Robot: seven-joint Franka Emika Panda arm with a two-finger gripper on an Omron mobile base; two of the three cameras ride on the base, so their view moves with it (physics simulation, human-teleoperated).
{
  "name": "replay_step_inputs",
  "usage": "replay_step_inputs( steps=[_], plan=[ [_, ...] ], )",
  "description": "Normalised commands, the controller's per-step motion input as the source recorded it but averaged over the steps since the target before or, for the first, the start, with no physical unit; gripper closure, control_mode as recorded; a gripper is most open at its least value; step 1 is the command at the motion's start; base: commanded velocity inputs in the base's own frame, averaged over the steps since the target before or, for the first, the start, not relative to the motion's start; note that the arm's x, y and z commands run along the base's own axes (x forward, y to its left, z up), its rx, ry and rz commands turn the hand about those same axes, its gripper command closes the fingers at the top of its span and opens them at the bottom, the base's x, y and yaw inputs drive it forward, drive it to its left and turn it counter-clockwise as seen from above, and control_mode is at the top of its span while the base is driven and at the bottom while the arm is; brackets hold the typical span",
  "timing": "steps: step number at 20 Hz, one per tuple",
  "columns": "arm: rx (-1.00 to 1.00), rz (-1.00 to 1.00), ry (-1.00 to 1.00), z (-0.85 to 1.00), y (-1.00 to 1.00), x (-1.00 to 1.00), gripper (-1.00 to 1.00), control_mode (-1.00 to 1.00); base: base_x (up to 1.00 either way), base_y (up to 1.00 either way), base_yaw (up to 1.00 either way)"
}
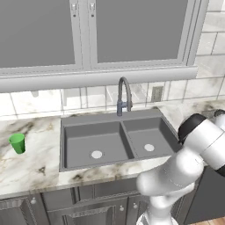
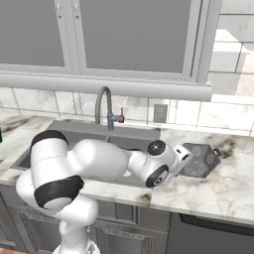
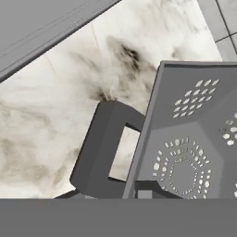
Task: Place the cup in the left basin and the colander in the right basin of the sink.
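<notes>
— So where's the colander (image 2: 200,159) sitting?
— On the marble desk (image 2: 223,191), to the right of the sink (image 1: 110,139) and clear of it. Dark grey, with patterns of little holes in its walls and bottom, and a looped handle (image 3: 102,148) sticking out sideways over the stone.
— And the arm?
— Bent low across the front of the sink, with its hand right up against the near side of the colander. From the hand view, the jaws (image 3: 139,192) look to be at the rim, by that handle.
— Have they got hold of it?
— Can't tell. They're mostly hidden at the bottom edge of that view; I see something dark straddling the rim, but not whether it's pinching.
— What about the cup (image 1: 17,143)?
— Upright on the desk, well to the left of the sink, bright green, nothing near it.
— Anything in the bowls?
— No. The left basin (image 1: 95,145) and right basin (image 1: 148,137) each show a pale round drain and bare grey floor. The faucet (image 1: 124,95) arches up behind the divider.
</notes>
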Motion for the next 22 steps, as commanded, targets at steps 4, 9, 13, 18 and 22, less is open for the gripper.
replay_step_inputs(
  steps=[4, 9, 13, 18, 22],
  plan=[
    [0.00, 0.09, 0.09, 0.50, 0.27, 0.00, 1.00, -1.00, 0.00, 0.00, 0.00],
    [0.00, 0.10, 0.16, 0.40, 0.37, -0.02, 1.00, -1.00, 0.00, 0.00, 0.00],
    [0.00, 0.11, 0.20, 0.32, 0.47, -0.06, 1.00, -1.00, 0.00, 0.00, 0.00],
    [0.00, 0.12, 0.26, 0.22, 0.54, -0.09, 1.00, -1.00, 0.00, 0.00, 0.00],
    [0.00, 0.14, 0.28, 0.10, 0.57, -0.13, 1.00, -1.00, 0.00, 0.00, 0.00]
  ],
)
